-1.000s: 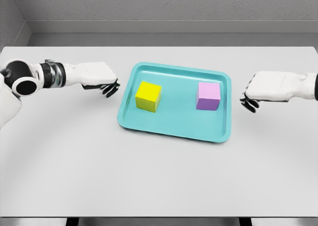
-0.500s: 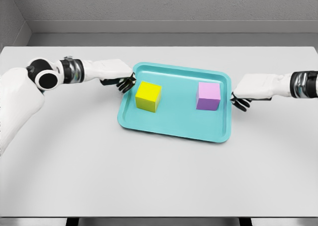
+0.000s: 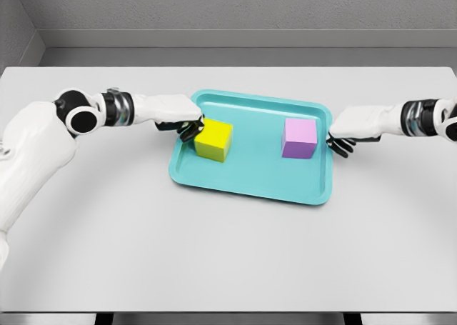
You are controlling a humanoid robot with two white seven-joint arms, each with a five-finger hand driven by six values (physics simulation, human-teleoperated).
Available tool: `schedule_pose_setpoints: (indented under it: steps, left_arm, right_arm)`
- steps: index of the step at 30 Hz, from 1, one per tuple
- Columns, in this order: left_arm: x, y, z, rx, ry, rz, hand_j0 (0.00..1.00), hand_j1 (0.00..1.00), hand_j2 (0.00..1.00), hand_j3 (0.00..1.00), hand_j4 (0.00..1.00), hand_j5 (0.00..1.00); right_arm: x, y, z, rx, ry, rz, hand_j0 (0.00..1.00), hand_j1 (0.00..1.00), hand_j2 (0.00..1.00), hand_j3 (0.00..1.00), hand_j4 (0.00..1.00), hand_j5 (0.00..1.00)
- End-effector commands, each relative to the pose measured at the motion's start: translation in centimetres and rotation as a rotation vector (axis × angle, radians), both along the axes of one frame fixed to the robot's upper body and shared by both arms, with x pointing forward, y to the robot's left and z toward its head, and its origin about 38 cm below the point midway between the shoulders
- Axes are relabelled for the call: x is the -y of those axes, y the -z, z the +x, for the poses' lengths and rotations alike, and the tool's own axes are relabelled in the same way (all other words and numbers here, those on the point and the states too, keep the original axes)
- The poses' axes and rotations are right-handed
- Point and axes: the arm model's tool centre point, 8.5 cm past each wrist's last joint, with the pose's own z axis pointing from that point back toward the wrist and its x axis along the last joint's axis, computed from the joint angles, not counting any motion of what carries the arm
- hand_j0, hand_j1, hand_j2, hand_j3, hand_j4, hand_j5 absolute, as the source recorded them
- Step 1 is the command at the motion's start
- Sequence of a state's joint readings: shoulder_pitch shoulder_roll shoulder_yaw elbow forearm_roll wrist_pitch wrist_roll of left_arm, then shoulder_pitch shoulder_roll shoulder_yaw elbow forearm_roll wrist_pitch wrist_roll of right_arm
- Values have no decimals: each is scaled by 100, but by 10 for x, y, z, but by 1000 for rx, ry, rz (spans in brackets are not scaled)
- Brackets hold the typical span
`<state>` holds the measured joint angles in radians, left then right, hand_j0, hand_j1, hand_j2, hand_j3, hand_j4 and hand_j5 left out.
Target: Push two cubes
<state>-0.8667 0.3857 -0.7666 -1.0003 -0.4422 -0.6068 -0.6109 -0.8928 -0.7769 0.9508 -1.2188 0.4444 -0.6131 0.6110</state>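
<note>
A yellow cube sits in the left half of a teal tray, and a pink cube sits in the right half. My left hand reaches over the tray's left rim, its dark fingers curled and touching the yellow cube's left face. At the tray's right rim my right hand has its fingers curled, with a small gap to the pink cube. Neither hand holds anything.
The tray lies on a wide pale grey table with a grey wall behind. Both white arms stretch in from the sides at the height of the cubes.
Both hands have moved inward toward the tray. The left hand has come from outside the left rim up against the yellow cube; the right hand has reached the right rim. The cubes have not moved.
</note>
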Motion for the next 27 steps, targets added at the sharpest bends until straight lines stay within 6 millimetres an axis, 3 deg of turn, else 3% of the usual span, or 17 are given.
schedule_pose_setpoints:
  steps: [1, 10, 12, 17, 19, 24, 27]
  left_arm:
    - [5, 1, -1, -1, 11, 1, 3, 3, 3, 3, 3, 3]
    - [20, 2, -3, -7, 34, -22, 4, 4, 4, 4, 4, 4]
    - [5, 0, 3, -16, 0, -27, 11, 11, 11, 11, 11, 11]
    - [-34, -16, 6, -52, -71, -126, 13, 13, 13, 13, 13, 13]
    - [-42, -9, 4, -57, -76, -83, 13, 13, 13, 13, 13, 13]
    - [-7, 12, -16, -88, 46, -12, 13, 13, 13, 13, 13, 13]
    - [0, 17, -19, -99, 63, -4, 12, 12, 12, 12, 12, 12]
  right_arm:
    - [-1, 7, 3, -14, 13, 0, 12, 12, 12, 12, 12, 12]
    - [-21, 6, 7, -10, -25, 9, 12, 12, 12, 12, 12, 12]
    - [-26, 7, 7, -12, -33, 14, 12, 12, 12, 12, 12, 12]
    - [-31, 5, 8, -7, -42, 17, 12, 12, 12, 12, 12, 12]
    - [-19, 6, 14, -6, -7, -3, 12, 12, 12, 12, 12, 12]
    - [-7, 5, 21, -10, 36, -12, 12, 12, 12, 12, 12, 12]
    - [-19, 2, 25, -1, 18, 1, 12, 12, 12, 12, 12, 12]
